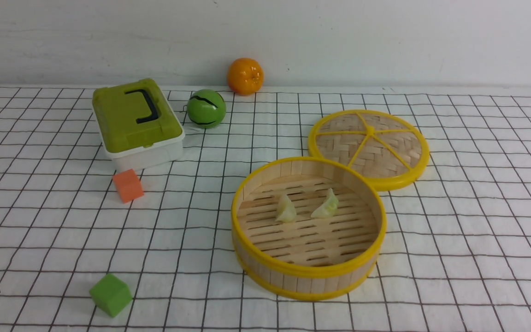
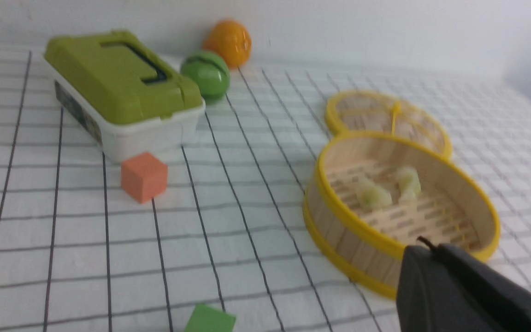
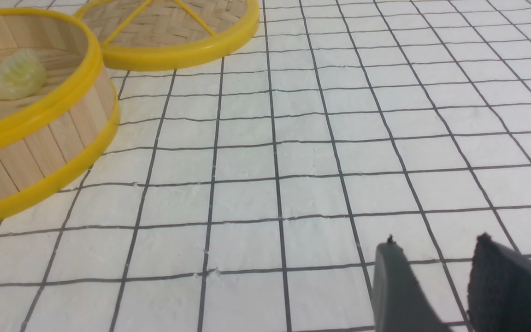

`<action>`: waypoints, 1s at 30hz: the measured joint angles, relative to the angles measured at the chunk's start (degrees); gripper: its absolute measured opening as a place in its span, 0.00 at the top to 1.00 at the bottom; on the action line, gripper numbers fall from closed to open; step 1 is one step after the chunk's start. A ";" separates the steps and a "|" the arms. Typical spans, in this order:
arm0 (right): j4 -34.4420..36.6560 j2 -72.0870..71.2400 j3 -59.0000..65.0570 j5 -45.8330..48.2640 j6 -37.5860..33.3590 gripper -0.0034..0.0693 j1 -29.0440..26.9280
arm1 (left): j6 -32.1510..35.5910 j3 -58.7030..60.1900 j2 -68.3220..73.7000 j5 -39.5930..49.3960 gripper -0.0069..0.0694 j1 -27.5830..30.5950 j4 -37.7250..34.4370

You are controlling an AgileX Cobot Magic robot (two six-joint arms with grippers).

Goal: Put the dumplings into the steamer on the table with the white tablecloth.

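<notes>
Dumplings [image 1: 307,207] both lay inside the steamer [image 1: 309,273]; my right tool [image 3: 431,276] hung slightly parted and empty, left tool closed and empty; best retreat without nudging the rim.

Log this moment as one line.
dumplings: both in steamer | right gripper: open, empty | left gripper: closed, empty

The steamer [image 1: 308,269] has a pale wood-strip wall and slatted floor, with smooth, glossy yellow rims that look plastic. Its flat lid [image 1: 369,148] is woven bamboo. The dumplings [image 1: 305,207] are translucent and waxy. The white tablecloth [image 1: 468,240] is matt fabric. The orange cube [image 1: 128,185] and green cube [image 1: 110,294] look like matt foam, perhaps.
</notes>
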 joint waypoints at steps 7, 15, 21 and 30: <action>0.00 0.00 0.00 0.00 0.00 0.62 0.00 | 1.95 14.93 -9.96 -11.67 0.93 15.23 -2.99; 0.00 0.00 0.00 0.00 0.00 0.62 0.00 | -1.99 19.77 -10.08 -10.33 0.93 21.30 0.55; 0.00 0.00 0.00 0.00 0.00 0.62 0.00 | -4.79 19.84 -10.08 -2.82 0.93 21.42 3.96; 0.00 0.00 0.00 0.00 0.00 0.62 0.00 | -1.00 19.84 -10.08 1.34 0.93 21.42 3.42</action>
